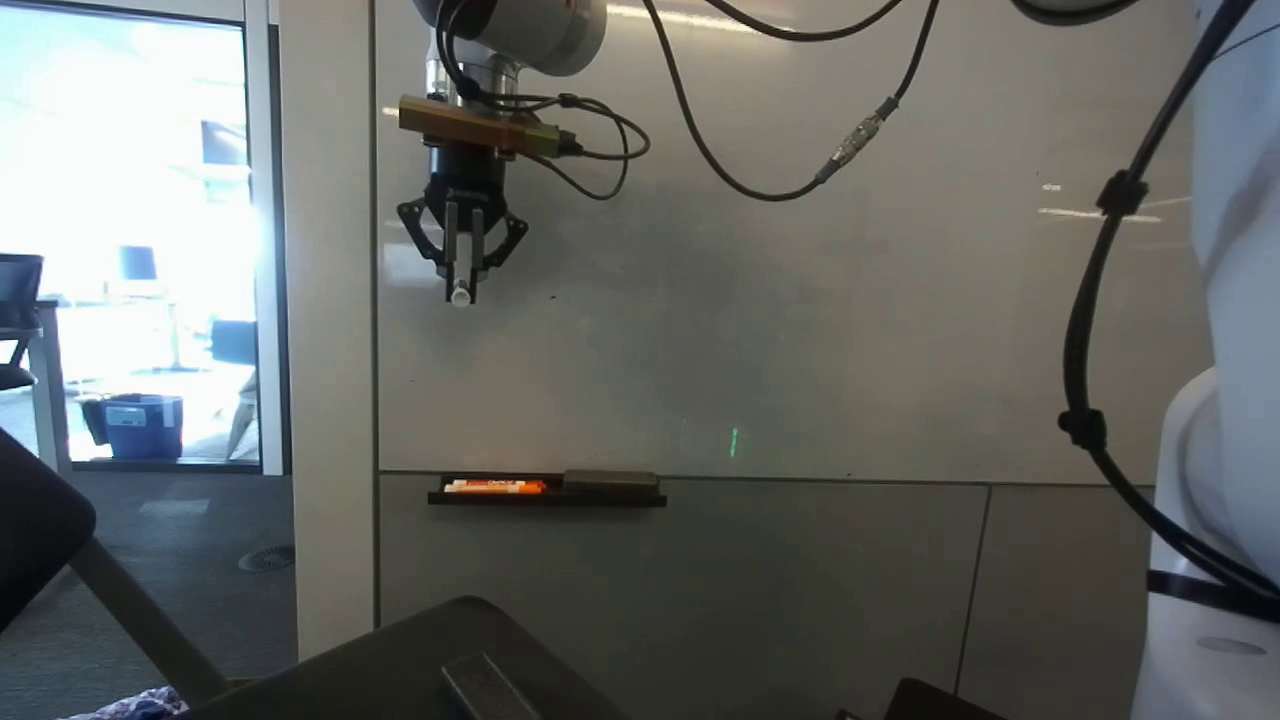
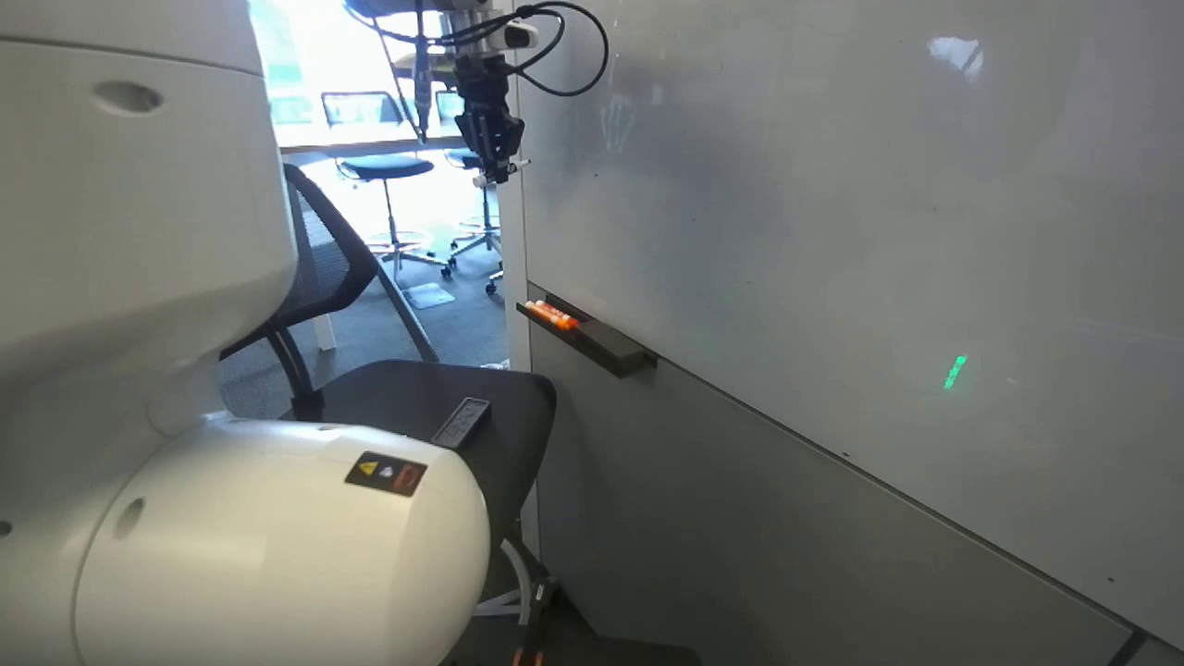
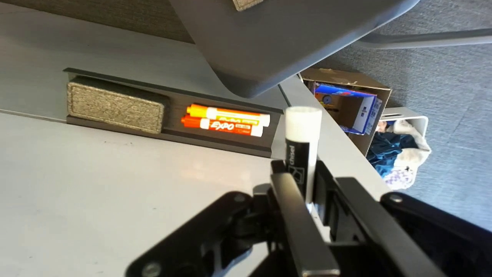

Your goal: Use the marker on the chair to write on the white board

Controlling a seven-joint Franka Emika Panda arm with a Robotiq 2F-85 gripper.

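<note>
- The gripper (image 1: 461, 280) points downward with its fingers closed around a white marker (image 3: 301, 150), gripping it at the fingertips.
- The white marker lies crosswise in the gripper, its black label showing the word "chisel"; the blunt end sticks out on the side away from the white board (image 1: 760, 330), the thinner end on the side facing it.
- The white board stands just beside the gripper; whether the marker touches it, I cannot tell.
- Below the gripper is the tray ledge (image 1: 545, 500), with two orange markers (image 3: 230, 126) and a felt block (image 3: 115, 105) in it.
- The chair (image 2: 398, 396) is lower than the gripper and well apart from it, a dark oblong block (image 2: 461, 423) on its seat.
- A green stroke (image 2: 955, 372) marks the board lower than the gripper, well off to one side.
- Far below the gripper, a cardboard box (image 3: 340, 75) and a white basket (image 3: 407, 111) stand side by side on the floor (image 3: 453, 84).
</note>
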